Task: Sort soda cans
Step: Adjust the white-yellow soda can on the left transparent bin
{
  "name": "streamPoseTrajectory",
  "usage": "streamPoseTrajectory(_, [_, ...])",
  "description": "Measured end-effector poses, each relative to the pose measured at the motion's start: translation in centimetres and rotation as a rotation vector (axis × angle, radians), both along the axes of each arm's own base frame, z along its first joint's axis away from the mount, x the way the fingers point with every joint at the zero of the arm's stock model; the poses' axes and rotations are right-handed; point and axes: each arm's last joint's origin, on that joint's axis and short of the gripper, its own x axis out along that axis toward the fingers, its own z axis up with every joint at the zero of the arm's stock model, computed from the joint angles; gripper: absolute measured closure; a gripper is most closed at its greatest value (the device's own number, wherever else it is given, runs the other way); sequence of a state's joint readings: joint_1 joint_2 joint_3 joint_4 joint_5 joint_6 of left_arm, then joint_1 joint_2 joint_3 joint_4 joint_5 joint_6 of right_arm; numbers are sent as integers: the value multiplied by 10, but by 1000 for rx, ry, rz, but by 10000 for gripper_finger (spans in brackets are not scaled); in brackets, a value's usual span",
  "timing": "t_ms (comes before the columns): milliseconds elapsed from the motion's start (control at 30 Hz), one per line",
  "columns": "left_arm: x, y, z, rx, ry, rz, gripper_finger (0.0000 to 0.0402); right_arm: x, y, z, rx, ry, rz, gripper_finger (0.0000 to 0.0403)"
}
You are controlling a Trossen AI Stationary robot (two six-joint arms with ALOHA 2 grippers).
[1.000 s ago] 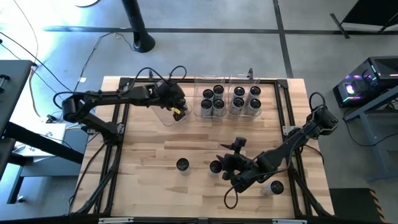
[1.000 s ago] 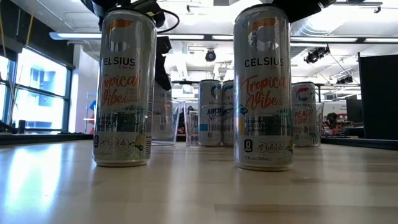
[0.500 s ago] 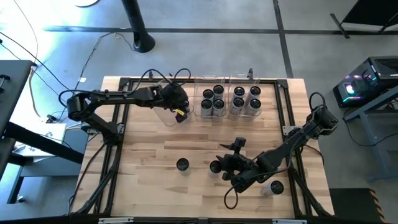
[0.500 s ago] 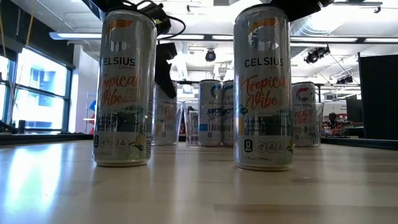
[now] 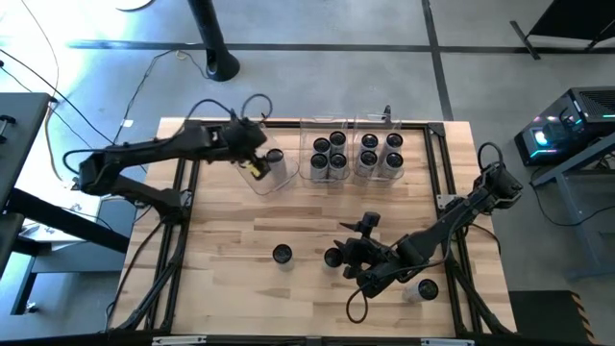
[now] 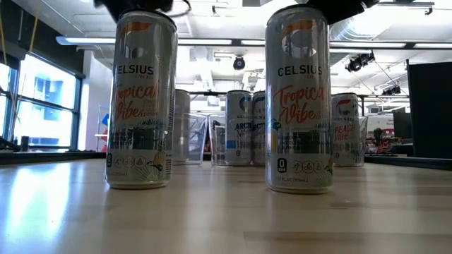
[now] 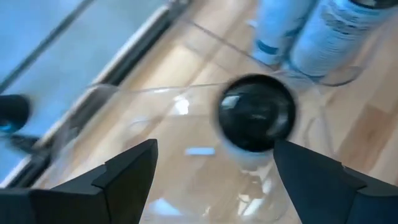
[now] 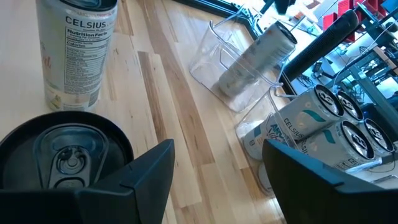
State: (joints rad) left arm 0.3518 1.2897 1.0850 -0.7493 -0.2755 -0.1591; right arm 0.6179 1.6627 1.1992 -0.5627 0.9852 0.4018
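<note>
Three pale soda cans stand upright on the wood table: one [image 5: 282, 254], one [image 5: 332, 258] and one [image 5: 426, 288]. My right gripper [image 5: 350, 253] is open, about a can's height over the table right beside the middle can, whose dark top [image 8: 65, 155] lies outside its fingers. My left gripper [image 5: 253, 165] is open over the left clear bin [image 5: 261, 183], drawn back from a can [image 5: 275, 157] standing on the bin's floor. That can's dark top [image 7: 256, 114] shows ahead of the open fingers. Several more cans fill the middle bin [image 5: 327, 154] and the right bin [image 5: 381, 152].
The three clear bins stand in a row along the table's far edge. A black frame [image 5: 183, 192] runs round the tabletop. Bare wood lies between the bins and the loose cans. In the low view two cans [image 6: 141, 99] [image 6: 298, 99] stand close to the camera.
My left gripper has drawn back toward the table's left edge, away from the can, which now stands alone in the left bin. In the low view the dark arm that hung over that bin is gone. The right arm has kept still.
</note>
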Motion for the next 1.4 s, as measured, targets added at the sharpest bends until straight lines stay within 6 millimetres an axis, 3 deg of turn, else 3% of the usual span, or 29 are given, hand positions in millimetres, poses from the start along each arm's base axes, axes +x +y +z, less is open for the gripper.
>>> streamPoseTrajectory(167, [-19,-11,19,19,-64,28,94,0,0,0,0,-1,1,165])
streamPoseTrajectory(267, [-24,-17,20,12,-80,23,102,0,0,0,0,-1,1,165])
streamPoseTrajectory(533, [-29,-29,-19,28,86,-135,107,0,0,0,-5,2,4,165])
streamPoseTrajectory(767, [-22,-25,-56,82,25,-286,107,1,0,0,-7,3,5,165])
streamPoseTrajectory(1100, [-13,-10,-66,29,-59,-321,107,3,1,2,-2,-15,15,165])
streamPoseTrajectory(1400, [5,-2,-89,-64,-74,-351,107,4,1,2,-1,-20,18,165])
